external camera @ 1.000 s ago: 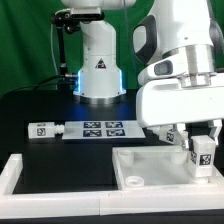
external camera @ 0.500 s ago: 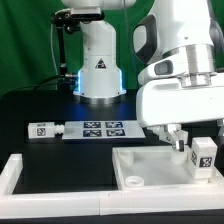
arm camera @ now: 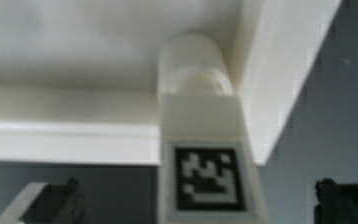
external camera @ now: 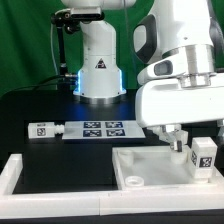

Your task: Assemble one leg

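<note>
A small white leg (external camera: 205,155) with a black-and-white tag stands upright at the right-hand corner of the large white tray-like panel (external camera: 150,165) in the exterior view. My gripper (external camera: 200,141) hangs over it. In the wrist view the leg (arm camera: 197,110) runs between my two dark fingertips (arm camera: 51,200), which stand wide apart and do not touch it. The gripper (arm camera: 197,208) is open. The leg's far end rests against the panel's (arm camera: 69,110) raised rim. A second tagged leg (external camera: 41,130) lies at the exterior view's left.
The marker board (external camera: 100,128) lies flat behind the panel. A white raised frame (external camera: 18,172) runs along the front left. The arm's base (external camera: 98,70) stands at the back, in front of a green backdrop.
The fingers have spread away from the leg. The leg now sits slightly lower at the panel's corner.
</note>
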### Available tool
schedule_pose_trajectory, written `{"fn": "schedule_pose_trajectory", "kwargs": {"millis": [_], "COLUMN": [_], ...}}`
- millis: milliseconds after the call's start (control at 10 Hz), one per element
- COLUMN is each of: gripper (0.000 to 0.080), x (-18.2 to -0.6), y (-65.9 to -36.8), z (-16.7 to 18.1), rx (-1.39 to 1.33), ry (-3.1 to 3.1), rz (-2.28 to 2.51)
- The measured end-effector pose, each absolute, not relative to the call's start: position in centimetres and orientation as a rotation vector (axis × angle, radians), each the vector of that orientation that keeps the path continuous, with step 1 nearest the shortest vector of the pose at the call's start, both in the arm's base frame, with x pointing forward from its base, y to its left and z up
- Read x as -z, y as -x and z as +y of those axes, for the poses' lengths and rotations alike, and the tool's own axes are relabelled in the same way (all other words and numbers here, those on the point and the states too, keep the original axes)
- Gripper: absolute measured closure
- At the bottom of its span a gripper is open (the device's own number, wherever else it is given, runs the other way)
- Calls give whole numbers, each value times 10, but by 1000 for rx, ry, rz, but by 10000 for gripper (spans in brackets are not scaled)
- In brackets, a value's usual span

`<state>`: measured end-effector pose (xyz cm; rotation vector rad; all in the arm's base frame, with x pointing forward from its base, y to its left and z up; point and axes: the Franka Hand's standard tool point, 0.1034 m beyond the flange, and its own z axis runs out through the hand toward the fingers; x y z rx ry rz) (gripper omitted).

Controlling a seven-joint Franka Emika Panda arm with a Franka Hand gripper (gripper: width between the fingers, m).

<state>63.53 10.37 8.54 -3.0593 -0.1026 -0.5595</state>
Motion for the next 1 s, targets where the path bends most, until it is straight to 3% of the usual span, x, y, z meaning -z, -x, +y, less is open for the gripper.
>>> {"fn": "schedule_pose_trajectory", "kwargs": {"millis": [100, 600, 1000], "gripper": [150, 150, 150], "x": [-91, -80, -79], "y": [-645, -641, -648], "z": [102, 99, 117], "rx": [564, -1, 28], "ry": [3056, 3126, 3115], "rz": [-77, 26, 66]}}
